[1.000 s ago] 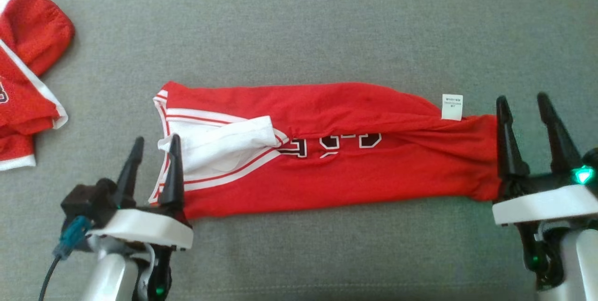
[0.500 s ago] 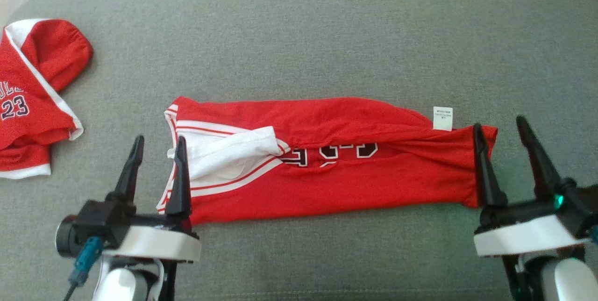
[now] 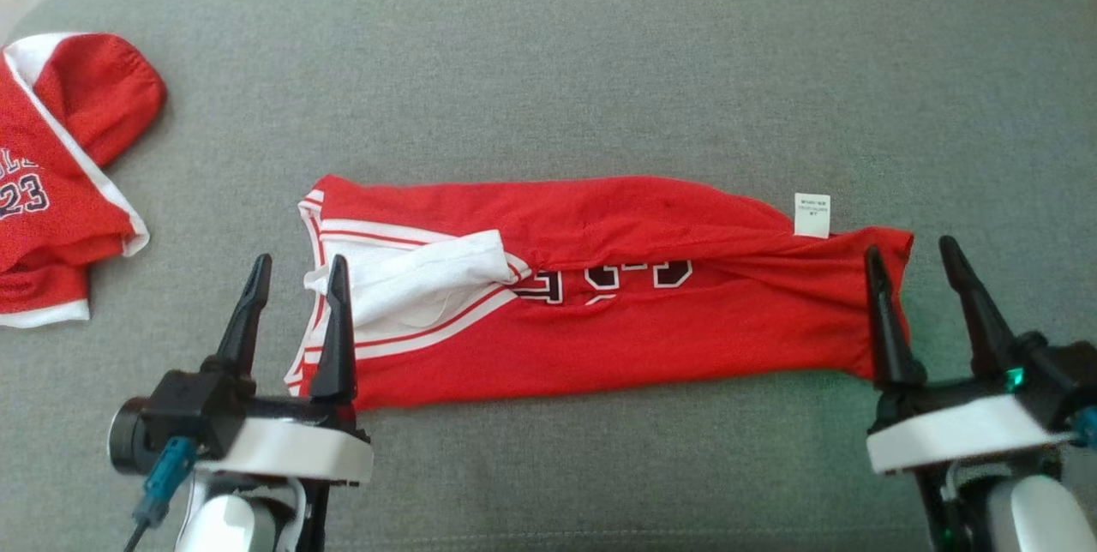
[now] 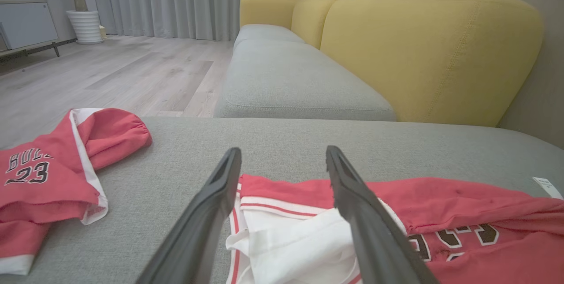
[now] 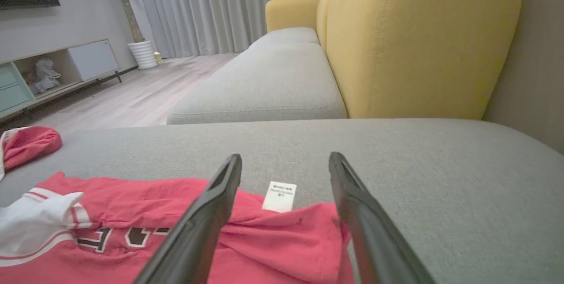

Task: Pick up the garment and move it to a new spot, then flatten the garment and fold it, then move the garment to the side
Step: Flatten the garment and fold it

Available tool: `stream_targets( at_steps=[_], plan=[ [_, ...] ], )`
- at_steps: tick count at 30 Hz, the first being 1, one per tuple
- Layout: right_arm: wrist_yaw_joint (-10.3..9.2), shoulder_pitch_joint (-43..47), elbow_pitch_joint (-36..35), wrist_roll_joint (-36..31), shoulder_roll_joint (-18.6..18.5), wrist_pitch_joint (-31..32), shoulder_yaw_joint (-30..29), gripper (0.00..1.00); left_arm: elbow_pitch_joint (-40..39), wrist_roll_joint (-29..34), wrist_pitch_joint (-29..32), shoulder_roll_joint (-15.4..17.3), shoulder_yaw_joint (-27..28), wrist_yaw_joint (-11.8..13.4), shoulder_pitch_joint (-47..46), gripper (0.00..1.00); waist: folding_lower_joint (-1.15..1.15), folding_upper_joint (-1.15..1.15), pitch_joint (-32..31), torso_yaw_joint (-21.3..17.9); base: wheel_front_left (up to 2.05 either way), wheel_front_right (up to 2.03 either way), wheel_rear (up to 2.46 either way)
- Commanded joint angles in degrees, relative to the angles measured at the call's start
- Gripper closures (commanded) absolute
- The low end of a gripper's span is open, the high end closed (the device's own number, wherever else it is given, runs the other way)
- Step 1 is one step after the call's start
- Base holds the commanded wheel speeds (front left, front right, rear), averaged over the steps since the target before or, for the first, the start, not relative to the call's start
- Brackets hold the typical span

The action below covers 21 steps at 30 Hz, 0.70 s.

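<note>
A red garment (image 3: 651, 321) with white trim and dark lettering lies folded into a long strip across the grey cushion (image 3: 548, 63). A white care label (image 3: 812, 215) sticks up at its far right edge. At the strip's left end my left gripper (image 3: 300, 265) stands open, its fingers astride the white-trimmed edge (image 4: 282, 240). At the right end my right gripper (image 3: 911, 252) stands open too, fingers straddling the red corner (image 5: 304, 240). Neither gripper holds any cloth.
A second red garment (image 3: 60, 175) printed with 23 lies bunched at the cushion's left edge. Behind the cushion runs a grey sofa seat (image 4: 291, 81) with a yellow backrest (image 4: 423, 50). Wooden floor (image 4: 114, 72) lies beyond on the left.
The head camera tilted up, showing the cushion's far edge and floor. Both grippers drew back toward me a little, staying open at the garment's two ends.
</note>
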Motion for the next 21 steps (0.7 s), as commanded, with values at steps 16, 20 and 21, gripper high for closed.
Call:
stream_targets(
  at_steps=[16,20,21],
  plan=[
    [0.42,-13.12,23.98,4.61,-1.25,10.11,-1.79,0.00,-0.21,1.97,-0.69,-2.16,0.61,-3.94,-7.06,0.00,0.00,0.00,5.92,1.92,0.00,0.00,0.00],
    [0.42,-11.04,23.06,6.32,0.09,13.58,-1.60,0.00,-0.10,2.28,-0.69,-2.47,1.24,-4.36,-7.56,0.00,0.00,0.00,6.77,1.85,0.00,0.00,0.00],
    [0.42,-10.62,22.55,7.07,0.37,14.28,-1.40,0.00,-0.10,2.34,-0.69,-2.55,1.44,-4.42,-7.62,0.00,0.00,0.00,6.92,1.85,0.00,0.00,0.00]
  ],
)
